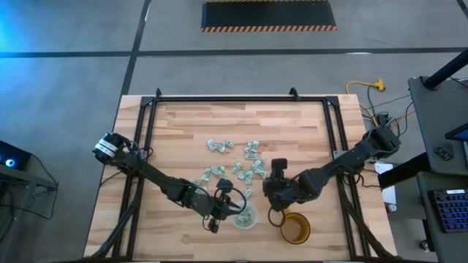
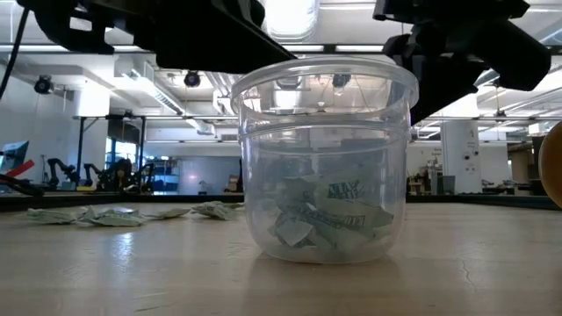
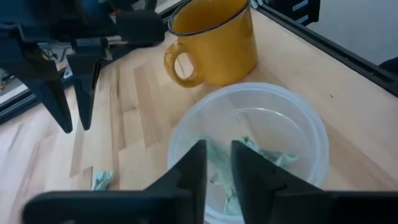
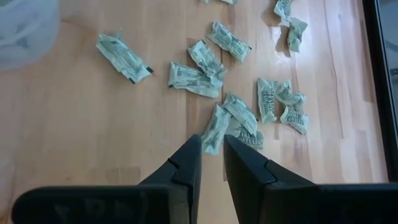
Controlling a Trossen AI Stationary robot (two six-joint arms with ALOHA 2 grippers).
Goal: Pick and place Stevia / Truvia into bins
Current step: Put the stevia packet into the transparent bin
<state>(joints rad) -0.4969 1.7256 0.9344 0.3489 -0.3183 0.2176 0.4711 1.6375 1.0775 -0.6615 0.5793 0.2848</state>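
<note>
Now the left gripper (image 3: 216, 163) is hovering over the clear cup (image 3: 249, 149) with fingers nearly closed and empty, while the right gripper (image 4: 211, 163), likewise pinched on nothing, is poising above scattered sachets (image 4: 239, 118) beside the cup, needing one singled-out edge.

Clear glossy plastic cup (image 2: 322, 158), crinkled paper sachets (image 4: 239, 115), smooth wood table (image 1: 190, 139) w/ satin sheen.

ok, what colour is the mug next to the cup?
Amber-yellow mug, beside the clear cup; the left wrist view shows it best.
</note>
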